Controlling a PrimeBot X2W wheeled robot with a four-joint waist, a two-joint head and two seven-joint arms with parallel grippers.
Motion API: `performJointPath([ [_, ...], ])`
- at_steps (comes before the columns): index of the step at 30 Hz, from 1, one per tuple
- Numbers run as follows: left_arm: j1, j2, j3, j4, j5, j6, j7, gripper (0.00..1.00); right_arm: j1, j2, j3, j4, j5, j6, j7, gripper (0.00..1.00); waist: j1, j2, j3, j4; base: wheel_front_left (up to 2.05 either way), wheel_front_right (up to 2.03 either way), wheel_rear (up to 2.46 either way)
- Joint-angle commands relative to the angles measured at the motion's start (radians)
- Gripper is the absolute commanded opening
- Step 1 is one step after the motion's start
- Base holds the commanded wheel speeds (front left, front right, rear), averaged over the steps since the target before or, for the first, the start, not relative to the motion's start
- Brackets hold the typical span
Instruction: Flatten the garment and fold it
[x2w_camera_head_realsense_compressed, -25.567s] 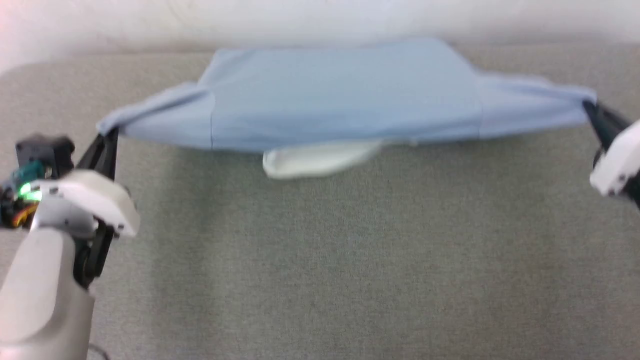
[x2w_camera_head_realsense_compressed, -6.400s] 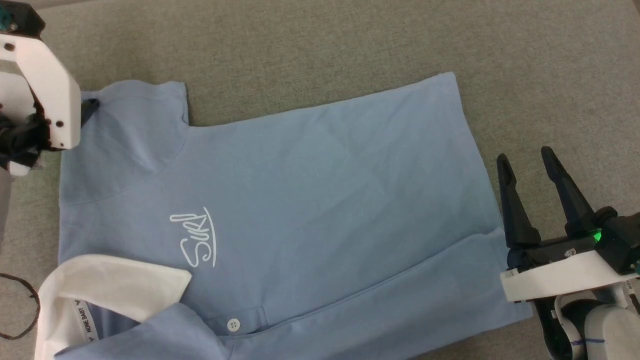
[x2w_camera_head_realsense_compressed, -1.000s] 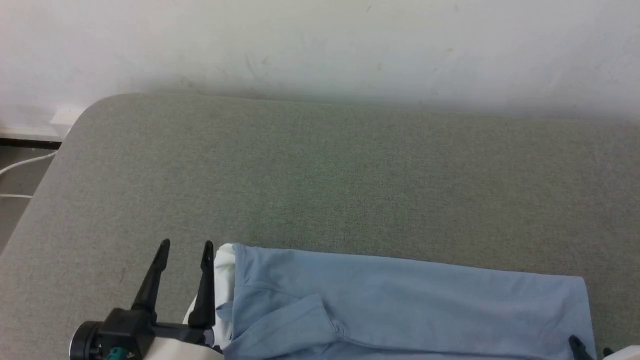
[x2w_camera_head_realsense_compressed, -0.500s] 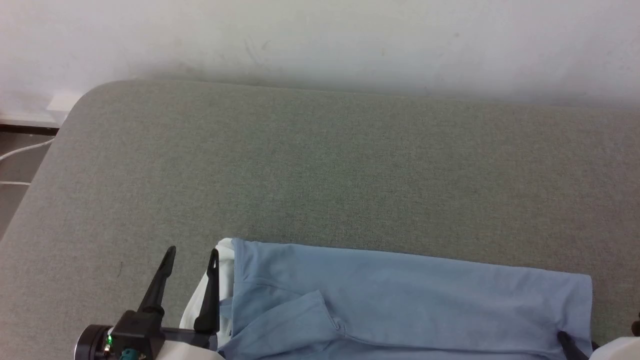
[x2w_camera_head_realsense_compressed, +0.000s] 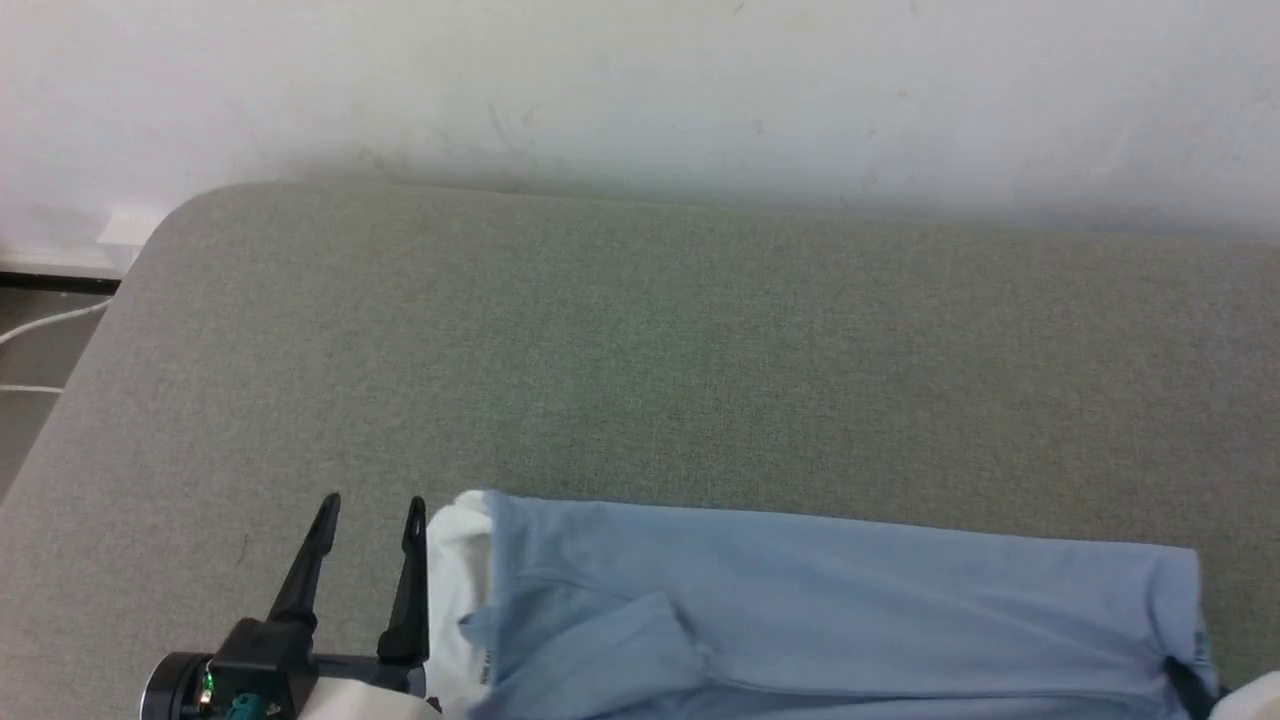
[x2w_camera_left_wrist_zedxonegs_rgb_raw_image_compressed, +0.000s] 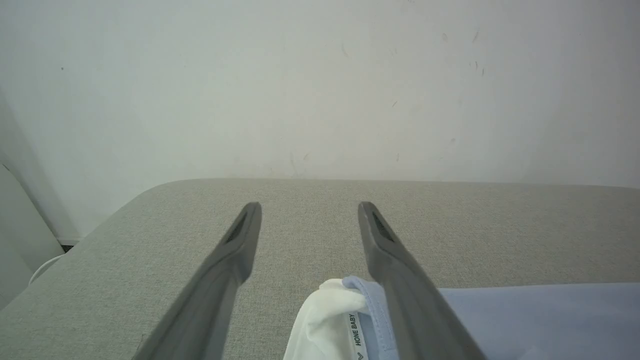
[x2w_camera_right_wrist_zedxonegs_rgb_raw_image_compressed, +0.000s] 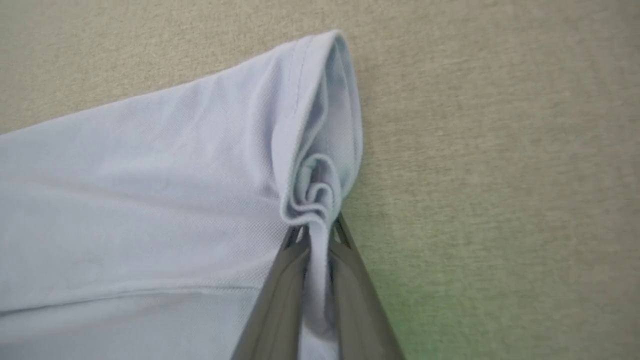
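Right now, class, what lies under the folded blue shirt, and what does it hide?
The shirt lies on the grey fabric surface. Its white collar pokes out from under the top layer at the left end. The lower layers and the surface beneath are covered.

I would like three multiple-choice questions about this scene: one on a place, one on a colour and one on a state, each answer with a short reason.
1. At which part of the garment does the collar lie?
A. At the end beside the left hand
B. At the opposite end
C. In the middle

2. What colour is the collar?
A. Red
B. White
C. Black

3. What is the state of the right hand?
A. Open above the garment
B. Shut on nothing
C. Shut on the garment's edge

Answers:
1 A: the collar lies right beside the left hand's open fingers.
2 B: it shows white against the light blue cloth.
3 C: the right wrist view shows its fingers pinching bunched cloth.
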Motion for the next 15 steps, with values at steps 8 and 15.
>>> performJointPath([
  [8, 0.004, -0.007, 0.005, 0.008, -0.01, -0.012, -0.005, 1.0, -0.036, -0.096, -0.161, 0.077, -0.073, -0.002, -0.041, 0.0, 0.0, 0.0, -0.016, -0.006, 0.0, 0.0, 0.0],
  [15, 0.022, -0.008, 0.007, 0.02, -0.016, -0.015, -0.005, 1.0, -0.022, -0.109, -0.114, 0.003, -0.047, -0.002, -0.007, 0.0, 0.0, 0.0, -0.045, -0.011, 0.0, 0.0, 0.0],
])
